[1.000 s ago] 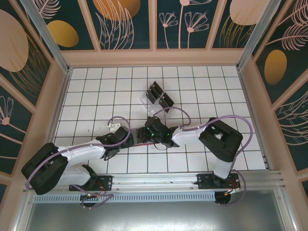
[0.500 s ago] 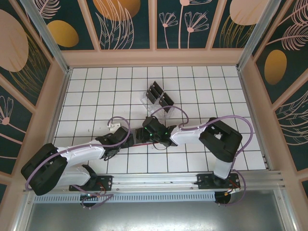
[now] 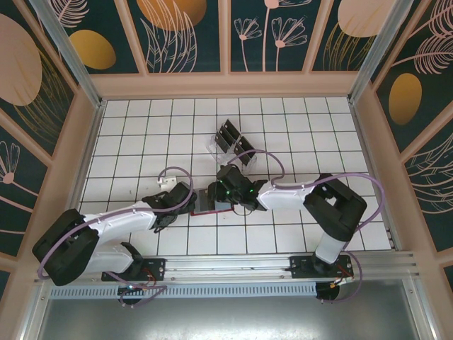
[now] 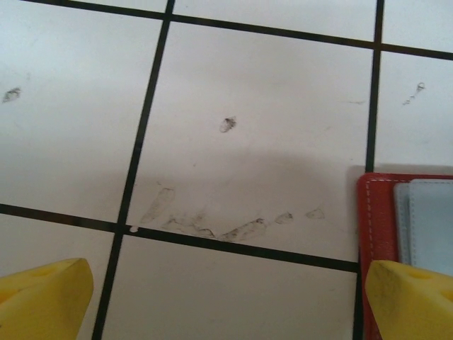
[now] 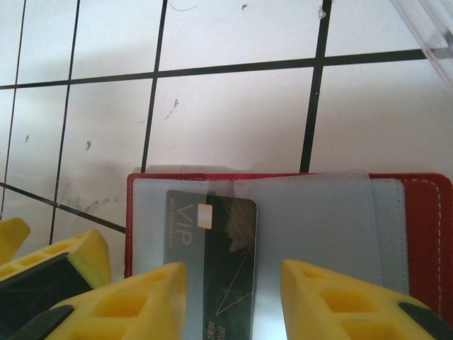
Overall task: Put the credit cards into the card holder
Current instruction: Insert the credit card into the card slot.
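Here: VIP credit card (image 5: 212, 241) partly inside red card holder (image 5: 425, 234).

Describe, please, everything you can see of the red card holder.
The card holder is a red wallet, leather-like with pale stitching along its edge, lying open and flat on the white tiled table. Its grey-blue, slightly see-through pockets face up, and a dark card marked VIP sits partly tucked under one. The right gripper hovers over it, fingers either side of the card; the open left gripper is beside one corner.
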`<state>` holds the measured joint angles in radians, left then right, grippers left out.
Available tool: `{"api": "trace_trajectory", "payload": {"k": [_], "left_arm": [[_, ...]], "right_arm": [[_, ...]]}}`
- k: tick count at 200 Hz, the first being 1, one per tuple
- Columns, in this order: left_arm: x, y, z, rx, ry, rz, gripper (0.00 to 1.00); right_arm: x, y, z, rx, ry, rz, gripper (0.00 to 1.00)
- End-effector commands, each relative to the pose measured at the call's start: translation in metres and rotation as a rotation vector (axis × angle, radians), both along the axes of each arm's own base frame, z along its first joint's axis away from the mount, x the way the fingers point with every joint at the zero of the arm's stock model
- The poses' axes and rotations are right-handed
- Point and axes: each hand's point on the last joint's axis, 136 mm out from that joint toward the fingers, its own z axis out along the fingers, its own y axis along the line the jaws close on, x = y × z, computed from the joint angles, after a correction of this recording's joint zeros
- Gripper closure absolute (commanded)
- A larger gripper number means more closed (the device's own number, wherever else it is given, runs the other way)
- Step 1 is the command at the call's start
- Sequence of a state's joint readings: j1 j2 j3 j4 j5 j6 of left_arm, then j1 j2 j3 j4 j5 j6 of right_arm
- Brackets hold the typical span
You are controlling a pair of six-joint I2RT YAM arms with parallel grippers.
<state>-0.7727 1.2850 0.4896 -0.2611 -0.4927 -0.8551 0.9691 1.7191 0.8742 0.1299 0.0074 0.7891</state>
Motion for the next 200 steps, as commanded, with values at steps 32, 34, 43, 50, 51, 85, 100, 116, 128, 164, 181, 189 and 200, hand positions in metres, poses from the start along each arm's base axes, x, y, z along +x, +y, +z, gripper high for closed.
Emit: {"api": "trace_trajectory", "payload": {"k": [32, 34, 43, 50, 51, 85, 100, 116, 128, 164, 181, 189, 200], "left_arm": [[0.0, 0.009, -0.005, 0.079, 0.025, 0.016, 0.01], [0.001, 0.008, -0.006, 0.079, 0.024, 0.014, 0.01], [0.0, 0.007, -0.009, 0.074, 0.03, 0.012, 0.01], [-0.001, 0.006, -0.011, 0.069, 0.037, 0.01, 0.01], [-0.001, 0.006, -0.012, 0.069, 0.038, 0.009, 0.02], [-0.004, 0.005, -0.02, 0.057, 0.053, 0.007, 0.01], [-0.005, 0.005, -0.022, 0.051, 0.055, 0.005, 0.01], [-0.006, 0.005, -0.024, 0.046, 0.057, 0.003, 0.01], [-0.006, 0.005, -0.025, 0.044, 0.058, 0.001, 0.01], [-0.008, 0.002, -0.029, 0.031, 0.066, -0.009, 0.02], [-0.008, 0.001, -0.029, 0.025, 0.066, -0.011, 0.01], [-0.008, 0.001, -0.029, 0.023, 0.065, -0.012, 0.01], [-0.008, 0.001, -0.029, 0.021, 0.065, -0.013, 0.02]], "right_arm": [[0.0, 0.008, -0.012, 0.005, 0.009, 0.043, 0.63], [0.0, 0.008, -0.012, 0.006, 0.008, 0.044, 0.63], [-0.001, 0.009, -0.013, 0.01, 0.013, 0.046, 0.64], [-0.001, 0.01, -0.014, 0.012, 0.015, 0.048, 0.66], [0.0, 0.011, -0.014, 0.012, 0.015, 0.048, 0.66], [0.0, 0.017, -0.016, 0.018, 0.026, 0.06, 0.73], [-0.001, 0.02, -0.018, 0.019, 0.033, 0.066, 0.75], [-0.001, 0.022, -0.019, 0.02, 0.039, 0.069, 0.8], [-0.001, 0.024, -0.019, 0.021, 0.042, 0.072, 0.84], [-0.004, 0.032, -0.019, 0.03, 0.049, 0.084, 0.92], [-0.006, 0.035, -0.019, 0.035, 0.055, 0.087, 0.93], [-0.007, 0.035, -0.02, 0.035, 0.061, 0.086, 0.93], [-0.01, 0.037, -0.02, 0.039, 0.066, 0.089, 0.94]]}}
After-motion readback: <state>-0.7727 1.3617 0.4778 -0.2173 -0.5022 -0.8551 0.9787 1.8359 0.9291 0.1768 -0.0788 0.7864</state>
